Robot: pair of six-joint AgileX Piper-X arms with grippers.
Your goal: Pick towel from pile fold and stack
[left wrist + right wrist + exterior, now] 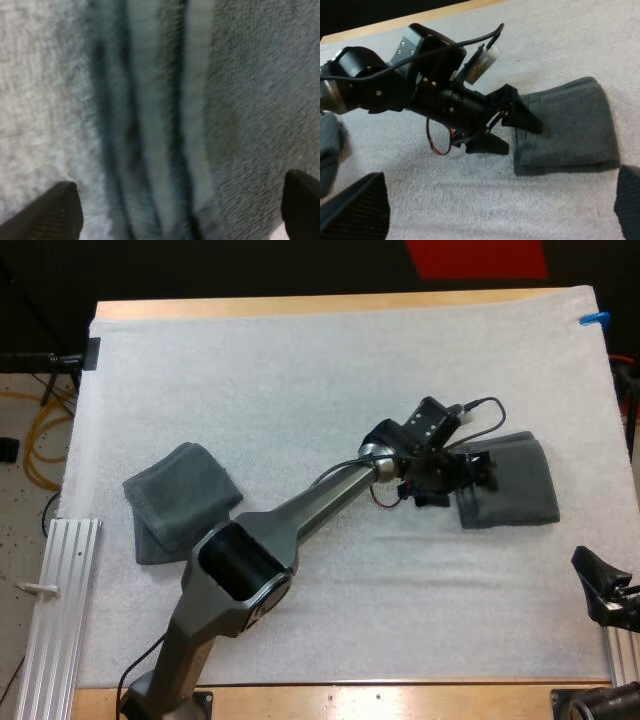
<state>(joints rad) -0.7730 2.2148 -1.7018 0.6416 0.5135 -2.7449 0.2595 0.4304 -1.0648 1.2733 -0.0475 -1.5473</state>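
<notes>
Wooden counter (330, 304) edging frames a white mat (300, 380) with a fuzzy, foam-like surface. At the mat's left edge lies a ribbed metal rail (55, 610). Near it, on the mat's left half, sits a folded towel (180, 502), a flat dark grey-green terry stack with its layers a little askew. My left gripper (465, 488) reaches across the middle to the other folded towel (520, 485), a flat rectangle of the same cloth on the mat's right half. Its fingers (55, 212) are spread at that towel's left edge, where the layered hems show as stacked ridges. One finger is over the cloth, the other over bare mat just beside it. My right gripper (603, 588) hovers near the mat's front right corner, well apart from both folded towels, its fingers (355, 210) spread wide with nothing between them.
</notes>
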